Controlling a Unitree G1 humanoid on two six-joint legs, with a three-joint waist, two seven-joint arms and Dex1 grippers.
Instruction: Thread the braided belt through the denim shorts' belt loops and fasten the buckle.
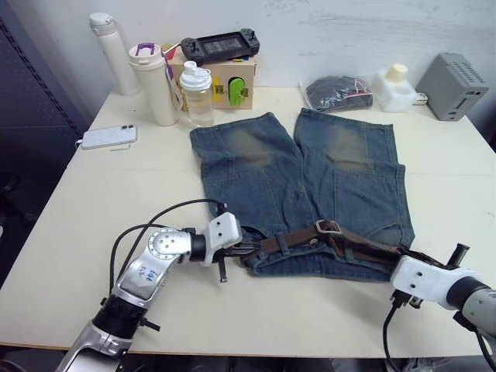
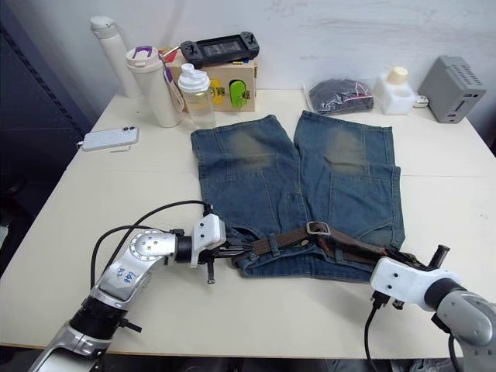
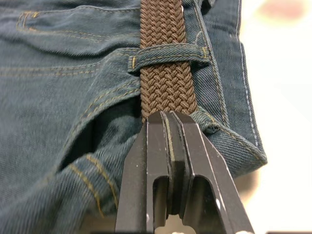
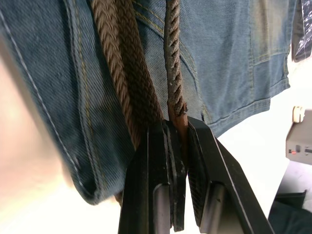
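1. Denim dominates the table point(image 1: 70, 232): the denim shorts point(image 1: 298, 182) lie flat, legs pointing away from the robot, waistband along the near edge.
2. Woven olive-brown, the braided belt point(image 1: 356, 246) runs along that waistband, passing under at least one of the belt loops point(image 3: 168, 54) at the shorts' left end, as the left wrist view shows.
3. Silver and small, the buckle point(image 1: 327, 226) rests on the waistband near its middle, not yet fastened.
4. Reaching in low from the shorts' left side, the left gripper point(image 1: 242, 249) lies nearly level with the table, its forearm bent at the elbow; its fingers are pinched closed on the belt just past the loop.
5. At the shorts' right corner, the right gripper point(image 4: 176, 127) comes in low from the near side, its fingers closed on a twisted stretch of the belt standing on edge.
6. Risk, as a judgement: a hard pull from the left could drag the waistband and bunch the denim, since the loop grips the braid; the twist held on the right could jam at the next loop; and either thin pinch could slip off the strap.
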